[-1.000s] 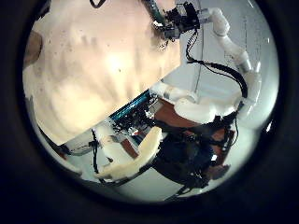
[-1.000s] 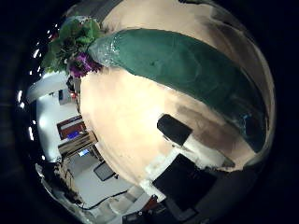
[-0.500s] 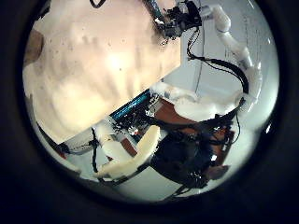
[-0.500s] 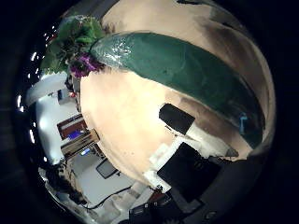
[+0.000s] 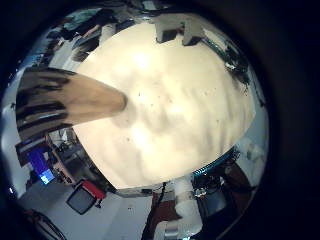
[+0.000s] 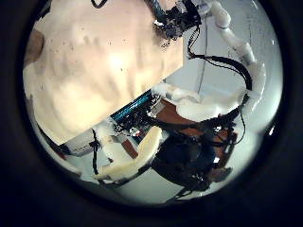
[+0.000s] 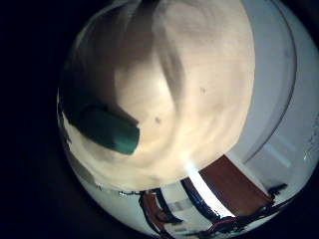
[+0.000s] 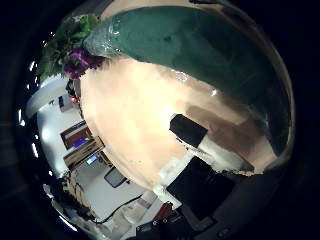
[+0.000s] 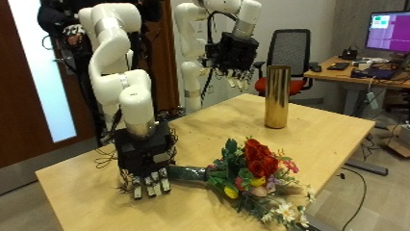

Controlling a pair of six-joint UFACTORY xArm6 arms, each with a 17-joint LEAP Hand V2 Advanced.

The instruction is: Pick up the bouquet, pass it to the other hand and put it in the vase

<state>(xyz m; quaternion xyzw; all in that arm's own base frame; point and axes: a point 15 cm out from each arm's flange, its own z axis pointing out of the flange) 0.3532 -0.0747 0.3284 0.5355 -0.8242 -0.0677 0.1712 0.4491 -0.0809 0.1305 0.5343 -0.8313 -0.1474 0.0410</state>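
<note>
In the outside view the bouquet [image 9: 256, 173] lies on the light wooden table [image 9: 192, 125] near its front edge, red and yellow flowers at one end and a dark green wrap [image 9: 192, 177] at the other. My right hand [image 9: 147, 173] is over the wrap's end, fingers straight and pointing down. In the right thumb side palm view the wrap [image 8: 190, 50] fills much of the picture, with the flowers [image 8: 70, 55] beside it. The wrap's end [image 7: 108, 129] shows in the right little finger side palm view. The tall gold vase [image 9: 275, 96] stands upright at the far side. My left hand [image 9: 235, 53] hangs open above the table to the left of the vase.
An office chair [image 9: 294, 48] and a desk with a monitor [image 9: 385, 29] stand beyond the table. The left little finger side palm view shows the vase [image 5: 70, 100] on the table top. The left thumb side palm view shows the right arm [image 6: 237, 57] across the table.
The green wrap has grown larger in the right thumb side palm view: my right hand has come down closer to the bouquet. The left hand has hardly moved.
</note>
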